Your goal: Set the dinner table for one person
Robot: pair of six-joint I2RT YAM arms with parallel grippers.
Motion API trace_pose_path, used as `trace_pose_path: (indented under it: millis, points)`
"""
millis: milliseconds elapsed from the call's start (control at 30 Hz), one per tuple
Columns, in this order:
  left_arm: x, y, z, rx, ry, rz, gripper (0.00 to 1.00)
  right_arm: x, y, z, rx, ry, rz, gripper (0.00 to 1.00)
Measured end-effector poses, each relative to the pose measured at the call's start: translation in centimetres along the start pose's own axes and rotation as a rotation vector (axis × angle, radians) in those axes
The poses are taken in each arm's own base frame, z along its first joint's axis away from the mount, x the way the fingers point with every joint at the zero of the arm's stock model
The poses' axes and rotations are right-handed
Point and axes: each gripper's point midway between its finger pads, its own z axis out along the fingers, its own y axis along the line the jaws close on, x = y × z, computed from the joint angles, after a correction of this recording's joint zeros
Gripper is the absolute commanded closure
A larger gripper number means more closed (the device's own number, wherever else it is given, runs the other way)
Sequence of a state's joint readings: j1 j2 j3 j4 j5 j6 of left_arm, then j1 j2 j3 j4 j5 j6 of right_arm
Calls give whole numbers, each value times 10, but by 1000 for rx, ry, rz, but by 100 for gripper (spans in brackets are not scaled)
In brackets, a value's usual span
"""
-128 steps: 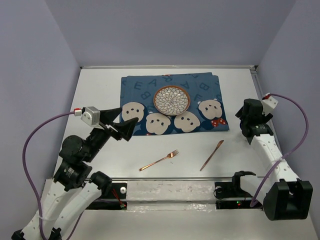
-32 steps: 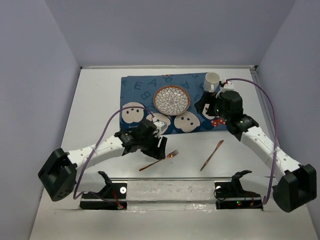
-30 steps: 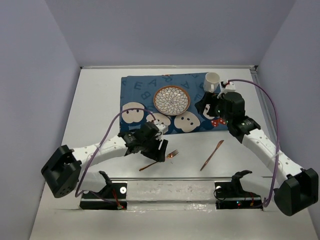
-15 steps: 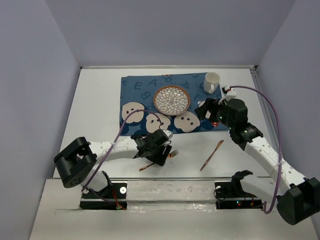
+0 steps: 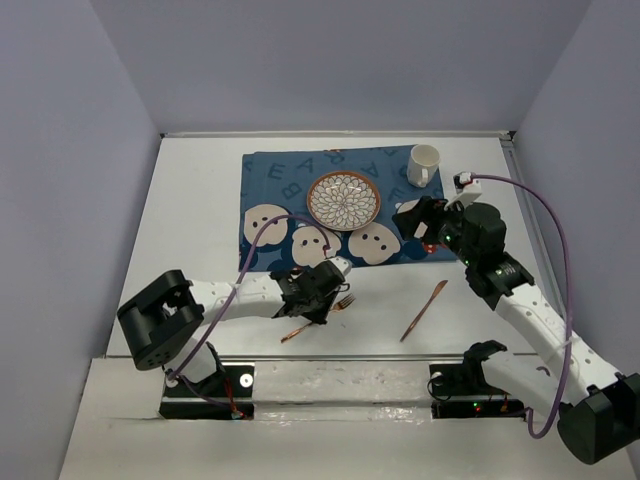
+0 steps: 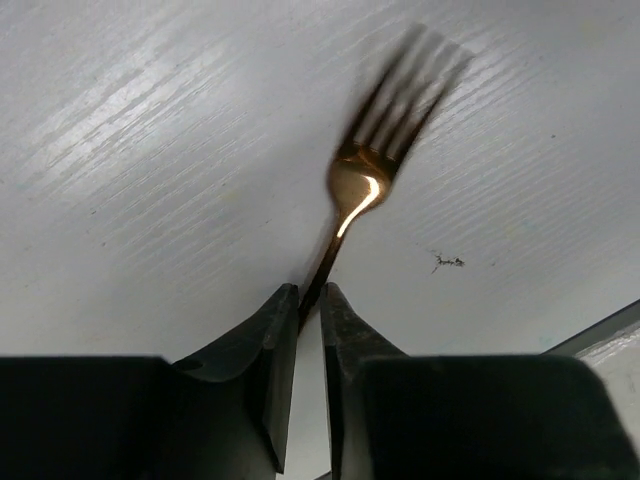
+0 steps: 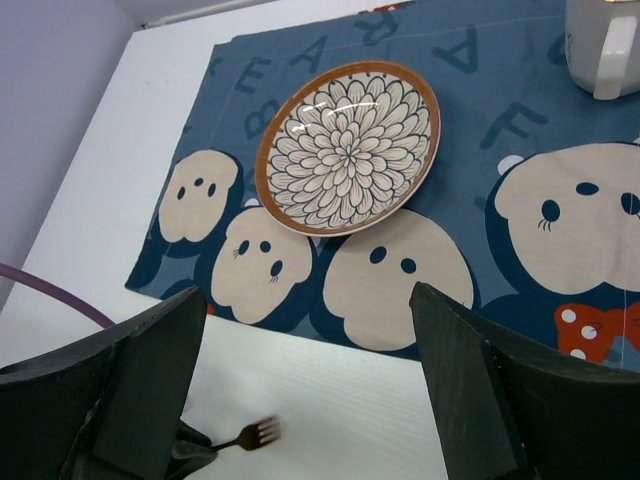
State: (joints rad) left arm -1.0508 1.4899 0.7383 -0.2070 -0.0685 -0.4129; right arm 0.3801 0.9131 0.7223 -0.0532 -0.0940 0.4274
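On the white dinner table [image 5: 195, 210] a copper fork [image 5: 343, 301] lies near the front. My left gripper [image 5: 317, 303] is low over it. In the left wrist view the left gripper [image 6: 309, 292] is shut on the thin handle of the fork [image 6: 368, 185], whose tines are blurred. A copper knife [image 5: 424, 311] lies to the right. A patterned plate [image 5: 343, 200] and a white mug [image 5: 423, 165] sit on the blue cloth [image 5: 270, 180]. My right gripper [image 5: 413, 220] hovers open over the cloth's right part, holding nothing; the right wrist view shows the plate [image 7: 347, 148] and the mug [image 7: 600, 45] ahead of it.
The blue bear-print cloth [image 7: 470, 100] covers the far middle of the table. Purple cables loop from both arms. A metal rail [image 5: 340, 380] runs along the near edge. Walls close in the table on the left, back and right.
My left gripper has closed on the fork's handle and the fork has shifted slightly. The right gripper has moved left over the cloth, where the mug now stands.
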Motion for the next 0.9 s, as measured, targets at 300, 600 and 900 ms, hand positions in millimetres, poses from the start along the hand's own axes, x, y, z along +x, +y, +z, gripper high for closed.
trace_pose_path:
  millis: [300,600,900]
  points:
    - [-7,-9,4,25,-26,-3,100,-17,9,-13,-25,-69,0,12]
    - [-2,-3,-8,7,-14,-10,100,-20,9,-14,-22,-80,1,12]
    - [-85,57,-59,-56,-250,-210,100,-20,9,-14,-22,-80,3,12]
